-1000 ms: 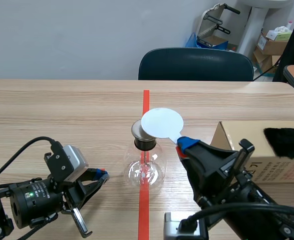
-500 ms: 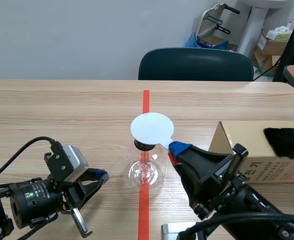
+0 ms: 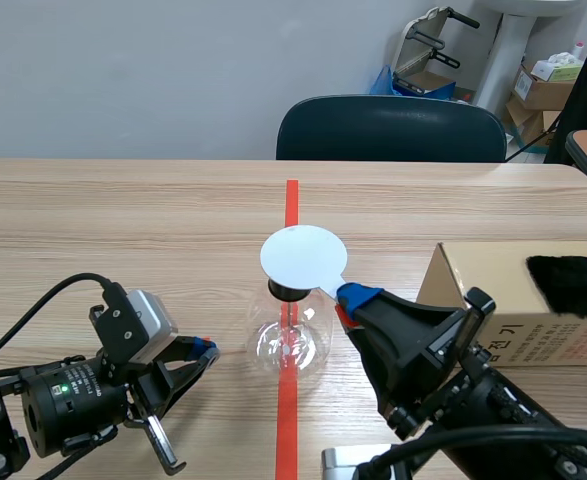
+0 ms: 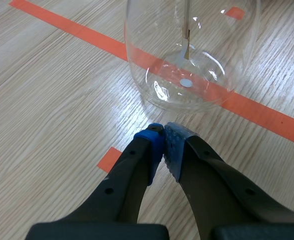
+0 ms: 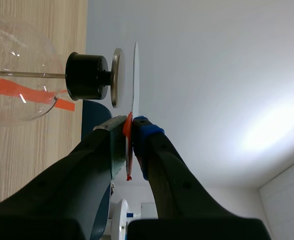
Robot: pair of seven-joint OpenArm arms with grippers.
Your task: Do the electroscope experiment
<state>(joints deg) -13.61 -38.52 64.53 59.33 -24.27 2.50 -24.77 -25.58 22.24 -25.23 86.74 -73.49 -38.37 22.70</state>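
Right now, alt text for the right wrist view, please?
The right gripper is shut on the red handle of a white disc, holding it edge-on just beside the electroscope's metal plate, a thin gap between them. The plate tops a black stopper in the glass flask.

The left hand (image 4: 162, 134) hung low over the wooden worktop (image 4: 46, 105), its two black fingers closed together so that the blue dotted pads (image 4: 151, 146) touched at the tips. Just ahead of the tips stood a clear glass bulb (image 4: 152, 65), resting across a long orange tape line (image 4: 86, 35). A thin rod (image 4: 187, 30) hung down inside the glass. A small orange tape square (image 4: 109, 159) lay on the wood just beside one finger.
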